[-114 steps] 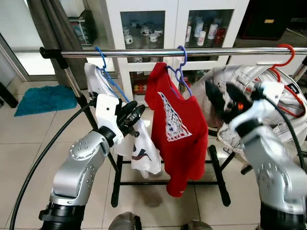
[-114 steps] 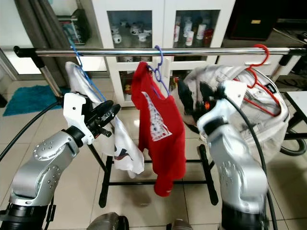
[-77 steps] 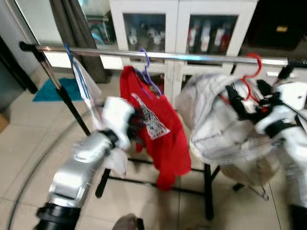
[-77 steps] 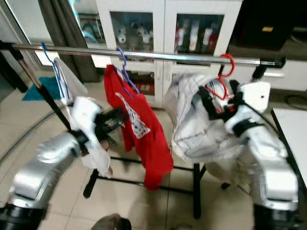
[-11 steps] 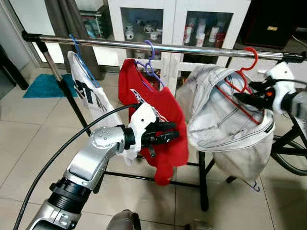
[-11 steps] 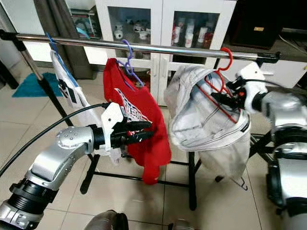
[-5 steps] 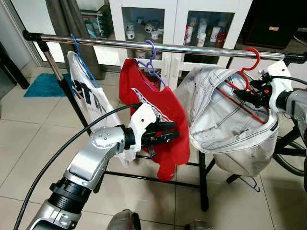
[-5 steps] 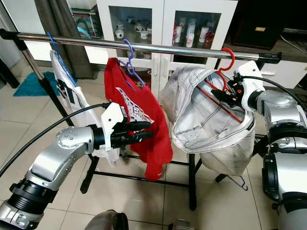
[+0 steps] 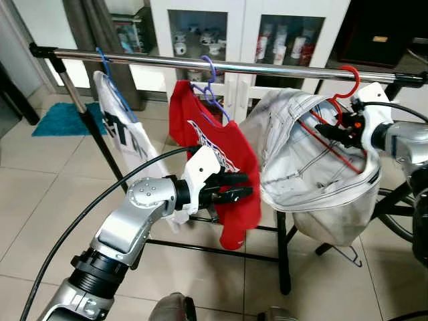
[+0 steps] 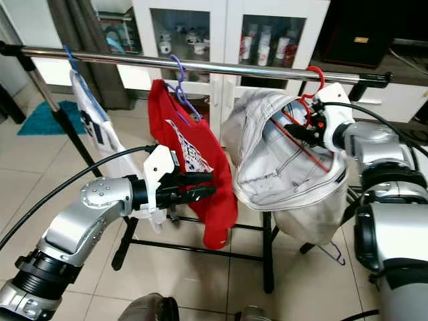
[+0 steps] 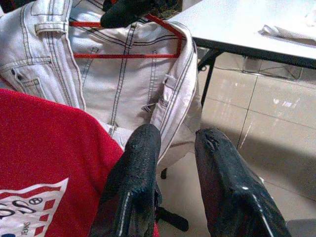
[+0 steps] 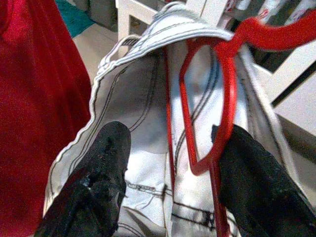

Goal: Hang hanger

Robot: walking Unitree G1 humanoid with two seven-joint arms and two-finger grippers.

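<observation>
A red hanger point(image 12: 228, 98) carries a white denim garment point(image 9: 301, 167), and its hook sits at the chrome rail point(image 9: 267, 67) toward the right end. I cannot tell whether the hook rests on the rail. My right gripper point(image 9: 328, 132) is at the hanger's neck just under the hook. Its fingers point(image 12: 101, 173) stand open on either side of the red wire. My left gripper point(image 9: 242, 186) is held out in front of a red T-shirt point(image 9: 214, 144), open, with nothing between its fingers point(image 11: 138, 163).
The red T-shirt hangs on a purple hanger point(image 9: 212, 87), and a white printed shirt point(image 9: 124, 130) on a blue hanger further left. A white glass-door cabinet point(image 9: 234, 33) stands behind the rack. The rack's black frame point(image 9: 284, 254) and a teal rug point(image 9: 63, 119) are on the tiled floor.
My right gripper has moved a little leftward along the hanger's neck, and the denim garment has swung slightly. The left arm has moved in front of the red T-shirt.
</observation>
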